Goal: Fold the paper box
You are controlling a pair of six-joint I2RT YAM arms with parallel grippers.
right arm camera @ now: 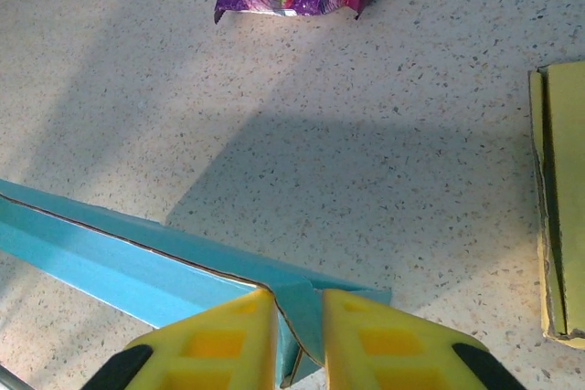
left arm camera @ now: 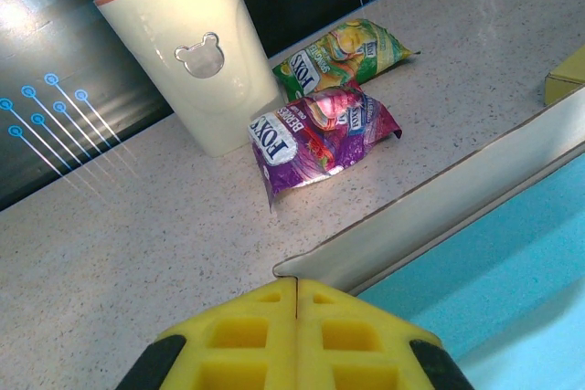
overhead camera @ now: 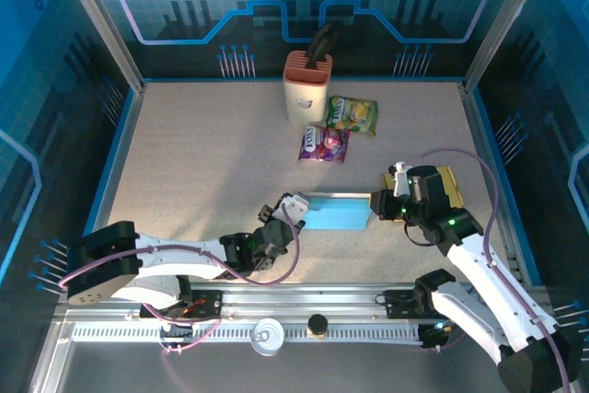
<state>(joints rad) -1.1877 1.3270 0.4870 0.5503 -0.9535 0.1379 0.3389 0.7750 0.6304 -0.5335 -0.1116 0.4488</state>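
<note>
The light blue paper box (overhead camera: 336,212) rises well above the speckled beige counter (overhead camera: 202,163), near its front edge and about midway across, long side running left to right. The left gripper (overhead camera: 293,206) is at the box's left end, its jaws clenched tight together with no gap. The box's pale raised edge sits right at their tips, and whether any paper is caught there cannot be told. The right gripper (right arm camera: 297,303) is at the box's right corner, jaws standing narrowly on either side of a blue folded flap. Whether they press it cannot be told.

Left of the box, the counter is bare out to the blue border. A flat yellow cardboard box (overhead camera: 444,186) lies just beside the right gripper, on its far right side. Further back are a purple snack packet (overhead camera: 324,144) and a green snack packet (overhead camera: 352,115), with a cream holder with an orange rim (overhead camera: 306,89) standing upright behind them, all well apart from the blue box.
</note>
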